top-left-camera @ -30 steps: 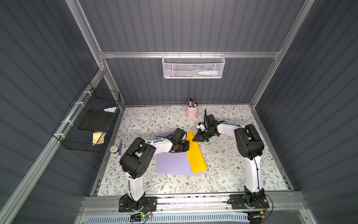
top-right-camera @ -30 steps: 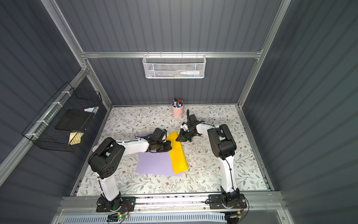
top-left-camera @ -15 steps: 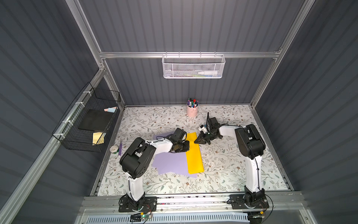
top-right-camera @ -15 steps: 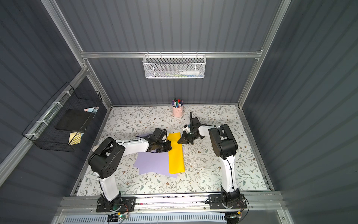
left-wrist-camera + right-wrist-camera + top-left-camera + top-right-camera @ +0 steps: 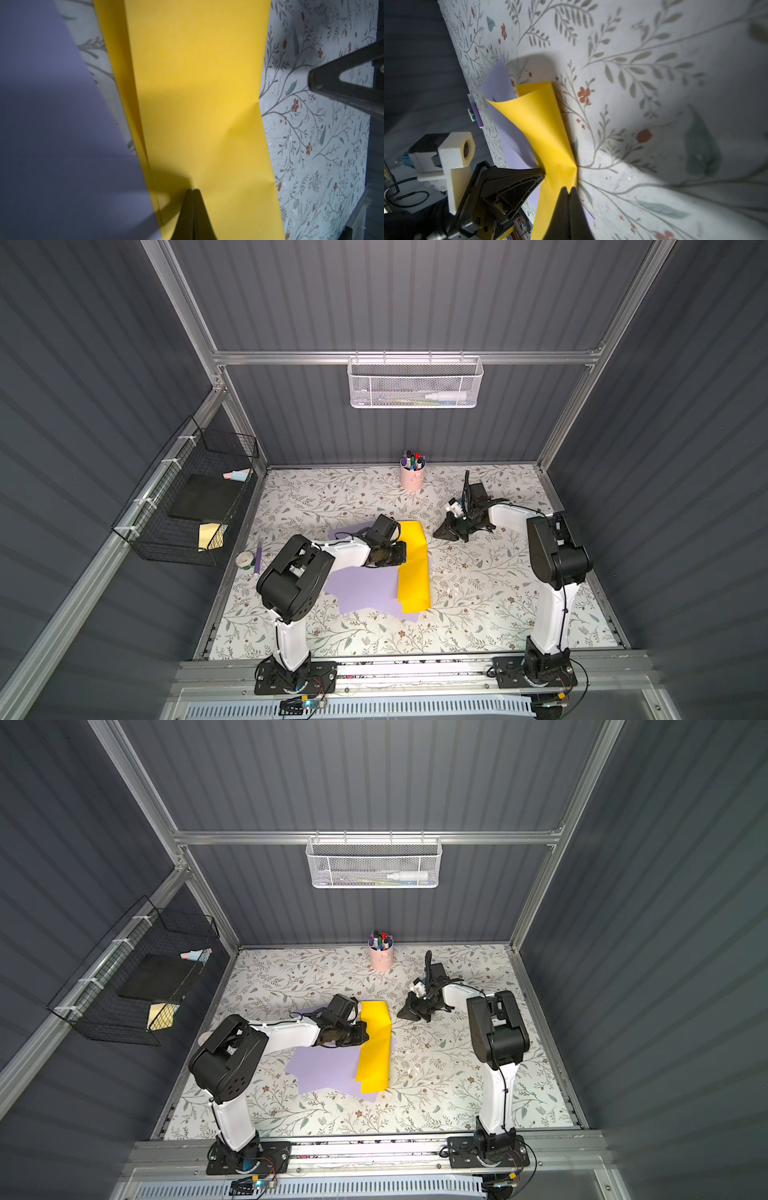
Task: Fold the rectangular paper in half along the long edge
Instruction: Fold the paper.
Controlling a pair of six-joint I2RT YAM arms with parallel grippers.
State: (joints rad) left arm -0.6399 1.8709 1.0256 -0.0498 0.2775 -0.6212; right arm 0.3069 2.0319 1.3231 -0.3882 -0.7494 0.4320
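The folded yellow paper [image 5: 413, 568] lies mid-bench [image 5: 478, 585], partly over lavender sheets [image 5: 361, 589]. My left end effector [image 5: 193, 190] is clenched, tips on the paper's far half. My right end effector [image 5: 441, 533], clenched and empty, sits just right of its far end.

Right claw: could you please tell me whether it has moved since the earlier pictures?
Yes: the right claw has shifted to the robot's right, farther sideways from the pink pen cup.
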